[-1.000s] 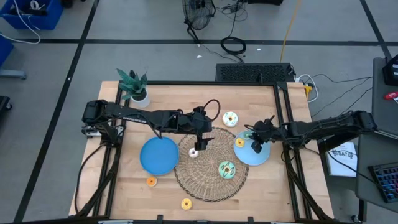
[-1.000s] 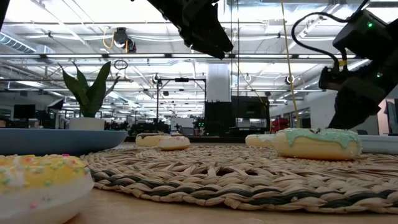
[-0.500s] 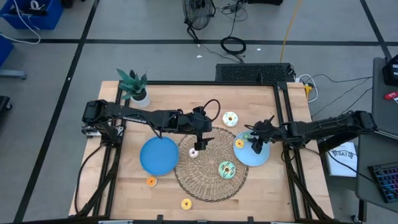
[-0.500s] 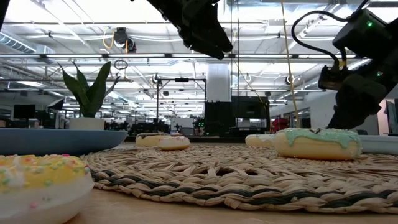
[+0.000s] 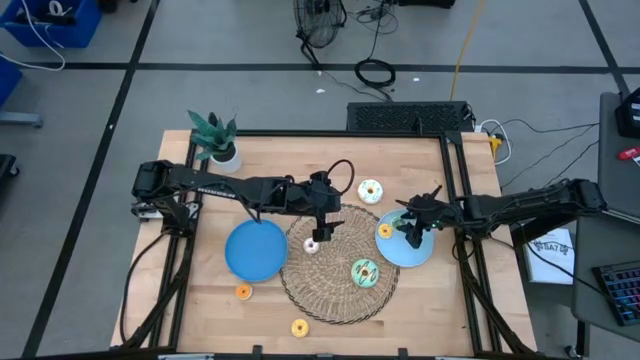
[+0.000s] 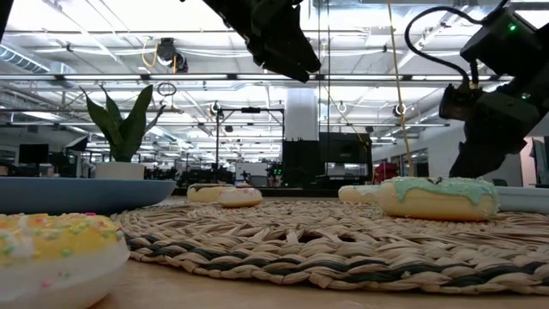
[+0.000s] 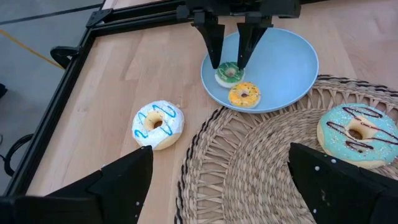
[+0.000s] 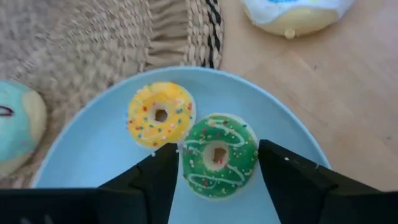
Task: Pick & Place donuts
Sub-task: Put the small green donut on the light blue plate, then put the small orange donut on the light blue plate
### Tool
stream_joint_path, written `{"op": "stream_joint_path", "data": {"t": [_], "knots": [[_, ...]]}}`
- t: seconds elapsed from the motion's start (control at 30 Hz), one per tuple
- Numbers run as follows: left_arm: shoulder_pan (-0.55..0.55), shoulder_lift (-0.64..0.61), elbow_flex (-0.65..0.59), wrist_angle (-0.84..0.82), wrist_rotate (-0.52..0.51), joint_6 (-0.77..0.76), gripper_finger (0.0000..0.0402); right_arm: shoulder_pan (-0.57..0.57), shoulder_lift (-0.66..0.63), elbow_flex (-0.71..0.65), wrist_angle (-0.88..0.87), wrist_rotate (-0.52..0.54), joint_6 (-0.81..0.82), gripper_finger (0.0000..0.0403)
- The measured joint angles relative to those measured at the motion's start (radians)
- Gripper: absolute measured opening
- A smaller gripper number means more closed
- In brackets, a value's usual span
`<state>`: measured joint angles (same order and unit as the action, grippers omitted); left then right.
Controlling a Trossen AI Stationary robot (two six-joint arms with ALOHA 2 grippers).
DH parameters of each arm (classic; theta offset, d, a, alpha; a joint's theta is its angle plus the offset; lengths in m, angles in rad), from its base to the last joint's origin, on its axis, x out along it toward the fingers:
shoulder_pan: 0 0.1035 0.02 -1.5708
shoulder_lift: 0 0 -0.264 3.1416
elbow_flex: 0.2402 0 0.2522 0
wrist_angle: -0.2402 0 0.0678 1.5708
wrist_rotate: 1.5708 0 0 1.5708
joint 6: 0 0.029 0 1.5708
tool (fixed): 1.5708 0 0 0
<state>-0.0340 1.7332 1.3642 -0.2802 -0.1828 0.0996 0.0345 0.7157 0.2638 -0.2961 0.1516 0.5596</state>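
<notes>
My right gripper (image 8: pixel 217 168) is open over the light blue plate (image 8: pixel 93 155), right of the wicker mat (image 5: pixel 340 295). Its fingers stand on either side of a small green donut (image 8: pixel 217 154), which lies flat on the plate beside a small yellow donut (image 8: pixel 160 115). I cannot tell whether the fingers touch the green donut. My left gripper (image 5: pixel 322 232) hangs open above the mat's far part, near a small pink donut (image 5: pixel 311 245). A teal-iced donut (image 5: pixel 364 271) lies on the mat. A white-iced donut (image 5: pixel 370 190) lies on the table behind it.
A darker blue plate (image 5: pixel 255 250) sits left of the mat. Near the front edge, an orange donut (image 5: pixel 243 291) and a yellow one (image 5: pixel 299 327) lie on the bare wood. A potted plant (image 5: pixel 215 135) stands at the far left corner.
My right gripper has opened over the light blue plate and tipped slightly. The green donut now lies on the plate between its fingers.
</notes>
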Motion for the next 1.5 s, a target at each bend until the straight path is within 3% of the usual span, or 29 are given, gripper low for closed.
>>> {"op": "stream_joint_path", "data": {"t": [0.57, 0.73, 0.97, 1.5], "knots": [[-0.002, 0.0, 0.0, -0.005, 0.0, 0.004, 0.0367, 0.0, -0.185, 0.0, 0.197, -0.002, -0.204, 0.0204], [-0.018, 0.0, 0.0, -0.008, 0.013, 0.049, 0.0367, 0.0, -0.185, 0.0, 0.327, -0.121, -0.287, 0.0204], [-0.041, -0.001, 0.0, -0.062, 0.107, 0.053, 0.0367, 0.001, -0.188, 0.0, 0.462, -0.33, -0.418, 0.0194], [-0.046, -0.001, 0.0, -0.079, 0.132, 0.034, 0.0367, 0.001, -0.38, 0.0, 0.328, -0.338, -0.477, 0.0171]]}}
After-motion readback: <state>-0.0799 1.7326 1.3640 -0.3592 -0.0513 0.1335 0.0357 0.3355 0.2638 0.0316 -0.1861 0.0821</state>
